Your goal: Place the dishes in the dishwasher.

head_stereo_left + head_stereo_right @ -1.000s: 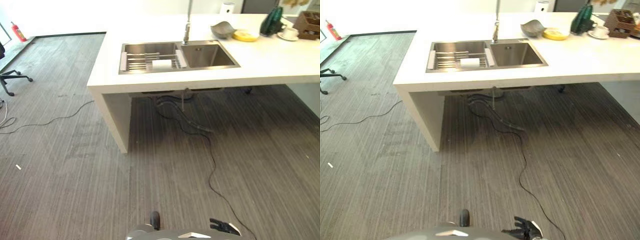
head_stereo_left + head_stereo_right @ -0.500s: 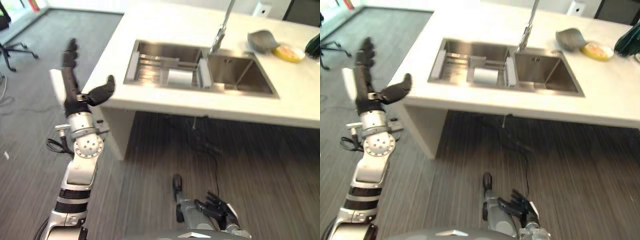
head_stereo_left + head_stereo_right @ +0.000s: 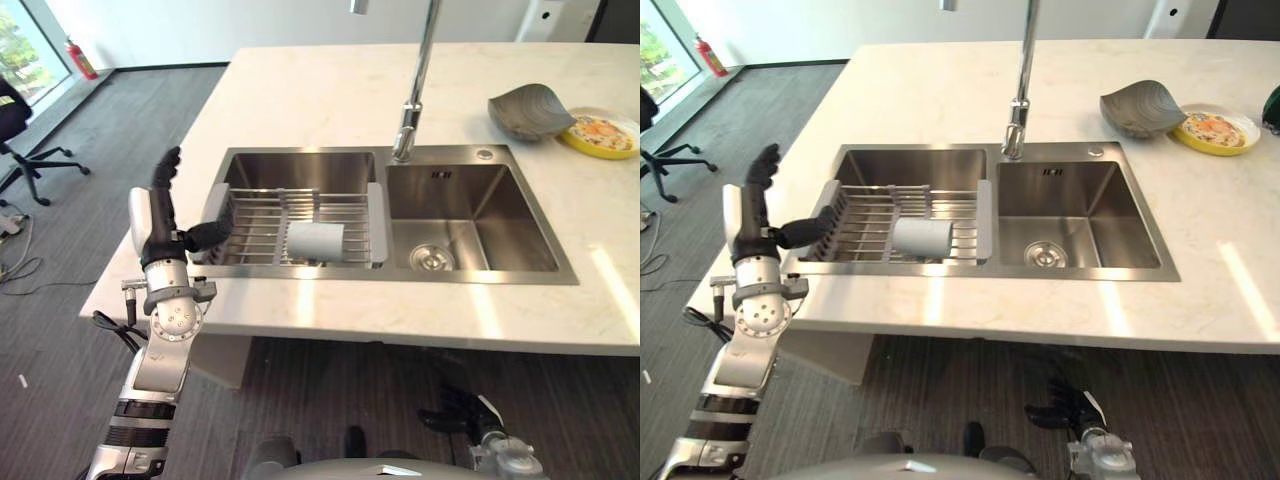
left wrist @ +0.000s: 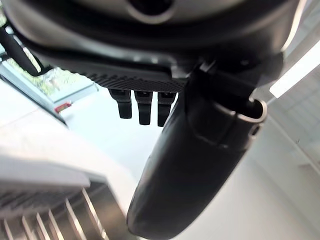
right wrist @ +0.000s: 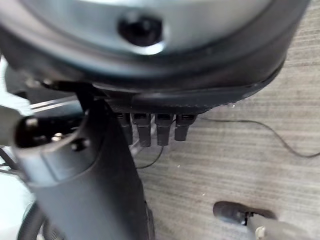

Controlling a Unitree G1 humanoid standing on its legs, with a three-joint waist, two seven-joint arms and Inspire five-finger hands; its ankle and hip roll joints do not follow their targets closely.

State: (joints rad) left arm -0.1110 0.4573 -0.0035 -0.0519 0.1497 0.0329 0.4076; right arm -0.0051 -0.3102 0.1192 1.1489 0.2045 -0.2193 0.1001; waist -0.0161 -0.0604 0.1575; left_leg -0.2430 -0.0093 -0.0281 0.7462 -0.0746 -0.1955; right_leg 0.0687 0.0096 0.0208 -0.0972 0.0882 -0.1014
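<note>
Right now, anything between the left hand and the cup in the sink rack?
Nothing visible in the gap. The left hand is raised, open, by the sink's left edge; its thumb points at the rack. The grey cup lies on its side on the rack wires, with bare rack between it and the hand.

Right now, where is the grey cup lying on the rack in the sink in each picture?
Left eye view: the grey cup lies on its side on the wire dish rack in the left basin, left of centre.
Right eye view: the cup is on the same rack, a little further left.
Left wrist view: rack bars show, but I can't make out the cup.
Right wrist view: floor, no cup.
Shared landmark: the tall steel tap behind the basins.
</note>
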